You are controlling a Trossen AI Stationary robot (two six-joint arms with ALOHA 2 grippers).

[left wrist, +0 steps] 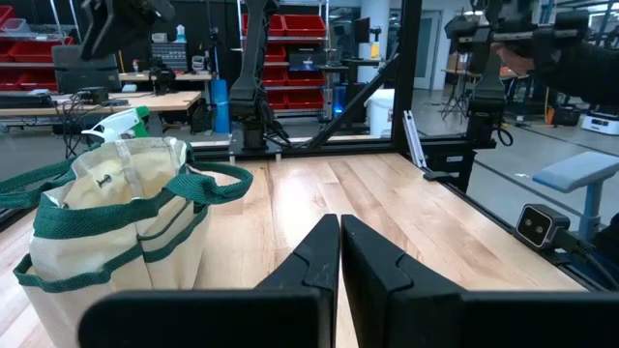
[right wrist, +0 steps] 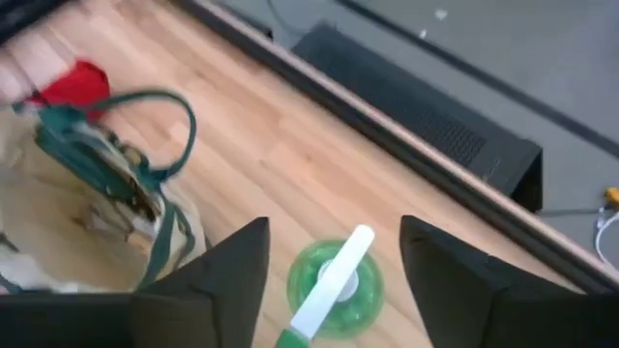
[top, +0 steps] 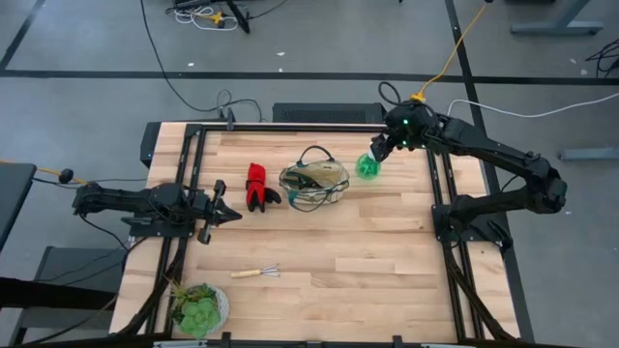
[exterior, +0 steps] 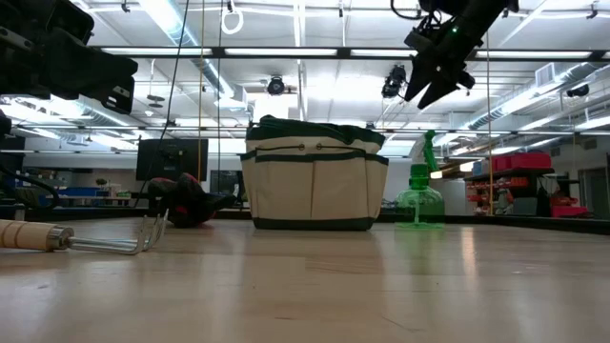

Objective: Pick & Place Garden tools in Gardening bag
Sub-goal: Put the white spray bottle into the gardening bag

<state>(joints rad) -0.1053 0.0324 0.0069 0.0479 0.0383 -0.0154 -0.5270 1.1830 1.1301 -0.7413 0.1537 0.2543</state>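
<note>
Bag (top: 314, 186) sits upright mid-table, closer to the far edge, handles up, some tools already inside. Table (top: 387, 261) is pale wood planks with a black rail frame.

Right arm reaches in from the right edge toward the far right corner. Right gripper (right wrist: 334, 266) hangs above the spray bottle (top: 368, 165), fingers spread wide, nothing held. Bottle stands upright on the table just right of the bag, apart from it, white nozzle on top; wrist view looks straight down on it between the two fingers.

Left arm reaches in over the table from the left edge. Left gripper (top: 221, 205) points toward the bag, fingers pressed together, empty.

Plant (top: 198, 309) in a pale pot sits at the near left corner.

Gloves (top: 258, 186), red and black, lie just left of the bag, between it and the left gripper.

Rake (top: 258, 274), wooden handle, lies flat near the near edge, right of the plant, well apart from the bag.
</note>
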